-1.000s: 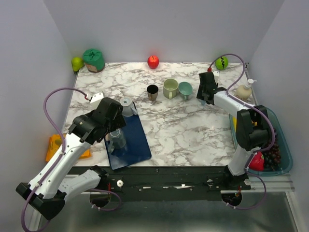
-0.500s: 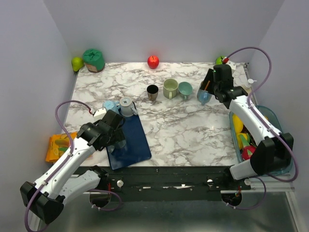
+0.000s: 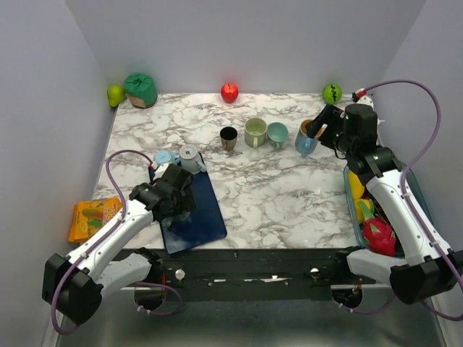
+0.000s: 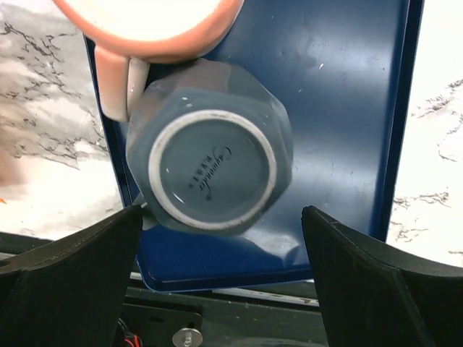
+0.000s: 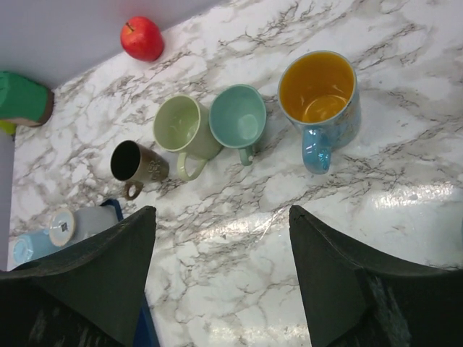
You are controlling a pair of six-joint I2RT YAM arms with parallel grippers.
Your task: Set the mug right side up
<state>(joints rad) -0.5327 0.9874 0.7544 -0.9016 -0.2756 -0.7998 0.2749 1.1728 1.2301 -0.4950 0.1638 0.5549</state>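
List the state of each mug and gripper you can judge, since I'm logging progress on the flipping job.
dark grey mug: upside down on the blue tray
blue mug: upright, empty
teal mug: upright
green mug: upright
brown mug: upright
left gripper: open, over the dark grey mug
right gripper: open, holding nothing

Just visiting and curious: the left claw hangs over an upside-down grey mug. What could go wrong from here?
The grey mug sits at the edge of the blue tray, so a clumsy grip might push it off. The handle of a pink mug lies beside it; the open left gripper could bump that while closing.
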